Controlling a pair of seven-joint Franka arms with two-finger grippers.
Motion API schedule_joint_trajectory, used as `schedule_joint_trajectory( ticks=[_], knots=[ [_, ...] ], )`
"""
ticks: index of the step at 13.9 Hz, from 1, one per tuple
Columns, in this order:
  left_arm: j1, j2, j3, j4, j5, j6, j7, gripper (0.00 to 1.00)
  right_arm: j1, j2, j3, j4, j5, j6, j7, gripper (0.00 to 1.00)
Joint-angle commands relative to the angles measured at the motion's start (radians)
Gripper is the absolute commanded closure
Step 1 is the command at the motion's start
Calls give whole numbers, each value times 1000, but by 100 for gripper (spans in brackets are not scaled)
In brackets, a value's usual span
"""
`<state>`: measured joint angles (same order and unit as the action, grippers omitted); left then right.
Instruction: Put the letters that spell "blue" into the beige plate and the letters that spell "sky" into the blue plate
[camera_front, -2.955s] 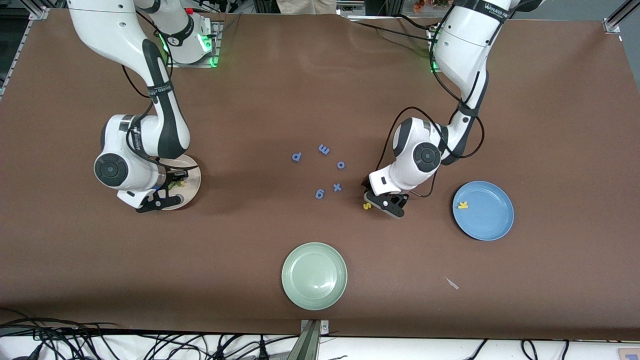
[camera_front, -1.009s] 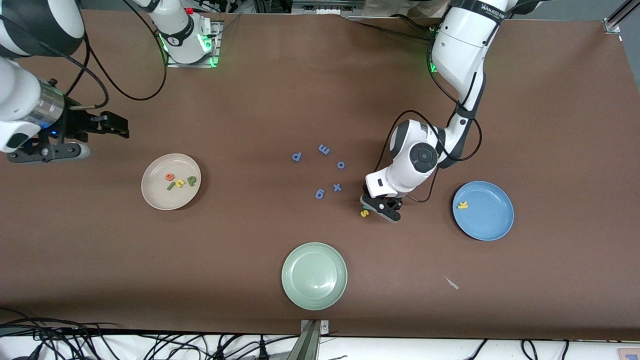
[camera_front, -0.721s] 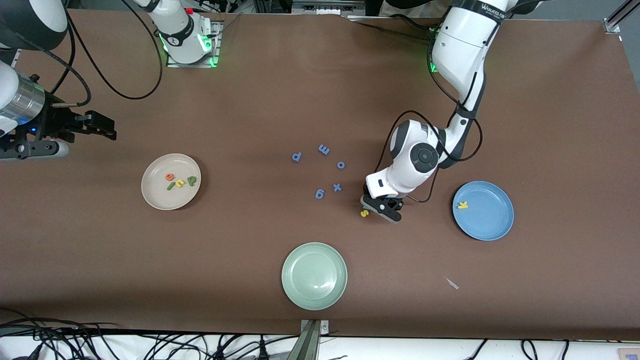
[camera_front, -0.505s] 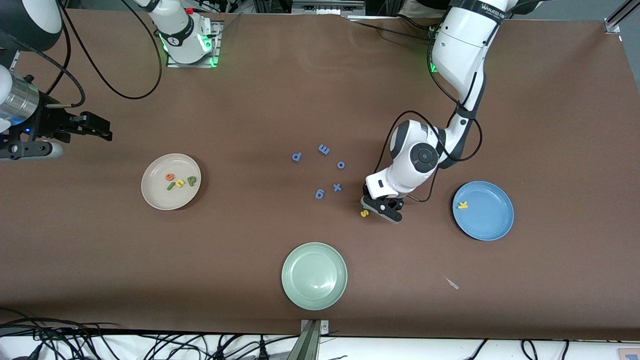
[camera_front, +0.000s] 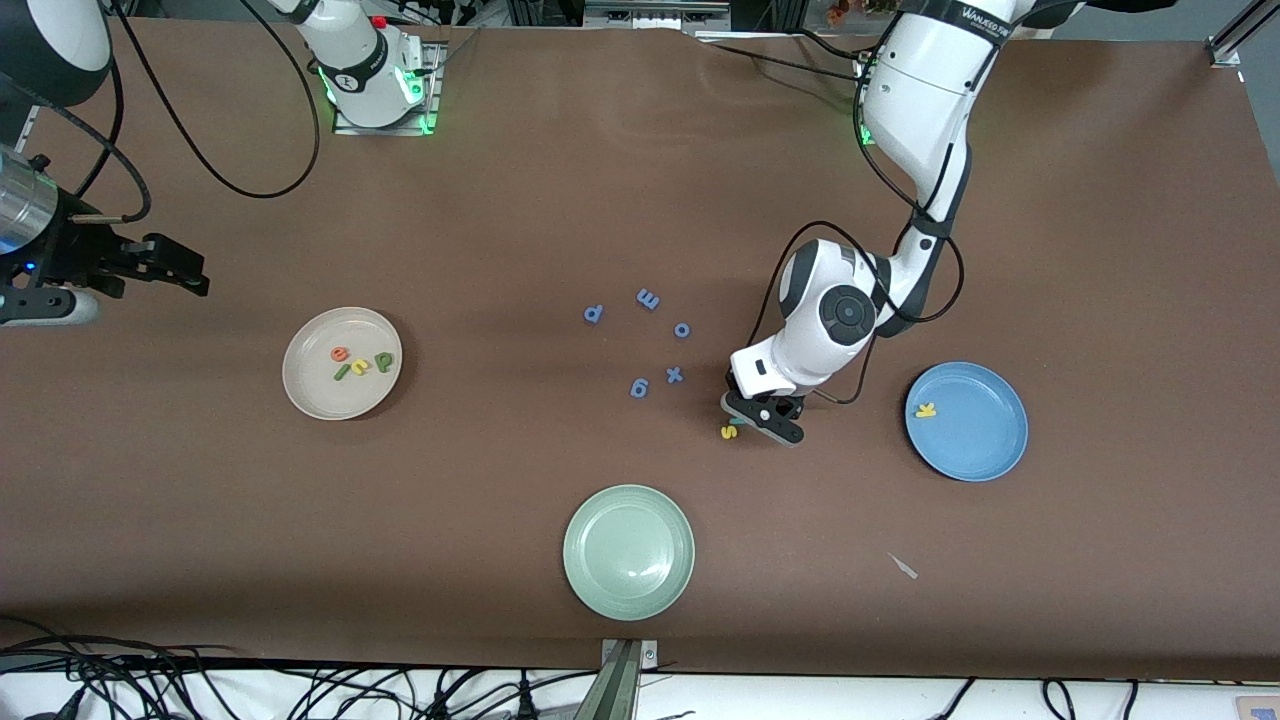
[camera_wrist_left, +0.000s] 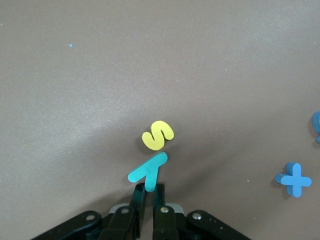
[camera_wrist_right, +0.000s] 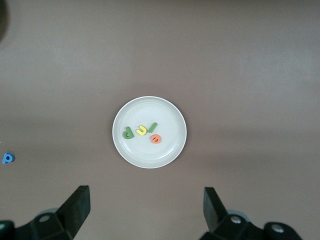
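Left gripper (camera_wrist_left: 149, 192), centre-right in the front view, was clenched on the teal y (camera_wrist_left: 147, 171), touching the yellow s (camera_wrist_left: 157, 135). Yellow k (camera_front: 926, 409) lay in the blue plate (camera_front: 985, 450). Right gripper (camera_wrist_right: 145, 210) waited, fingers spread, high over the beige plate (camera_wrist_right: 170, 150) holding e, l, u, b.

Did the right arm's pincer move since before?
Yes. The right pincer left the beige plate and rose toward the table edge at the right arm's end.

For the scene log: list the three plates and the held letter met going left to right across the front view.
beige plate → pale green plate → teal y, in the shut left tool → blue plate.
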<state>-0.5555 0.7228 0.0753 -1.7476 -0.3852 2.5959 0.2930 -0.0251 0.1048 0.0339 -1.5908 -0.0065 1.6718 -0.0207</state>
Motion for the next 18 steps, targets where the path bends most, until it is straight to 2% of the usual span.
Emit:
schedule_joint_trajectory(
  ticks=[1, 6, 10, 13, 15, 17, 18],
  knots=[
    [-12, 13, 6, 13, 19, 4, -23, 88, -19, -17, 21, -23, -15, 14, 12, 0],
    [-3, -22, 11, 14, 22, -5, -22, 89, -15, -4, 20, -21, -16, 13, 12, 0],
    [152, -166, 21, -33, 28, -170, 4, 90, -12, -4, 20, -21, -16, 11, 13, 0],
    [299, -243, 21, -128, 28, -235, 218, 90, -12, -4, 20, -21, -18, 11, 13, 0],
    [364, -244, 59, -157, 38, -235, 378, 90, -13, -2, 20, -21, -16, 11, 12, 0],
    [374, -238, 102, -176, 141, -229, 410, 89, -12, -2, 20, -20, -18, 11, 13, 0],
    [382, -235, 106, -182, 172, -223, 408, 80, -10, -2, 20, -20, -18, 11, 13, 0]
  ],
)
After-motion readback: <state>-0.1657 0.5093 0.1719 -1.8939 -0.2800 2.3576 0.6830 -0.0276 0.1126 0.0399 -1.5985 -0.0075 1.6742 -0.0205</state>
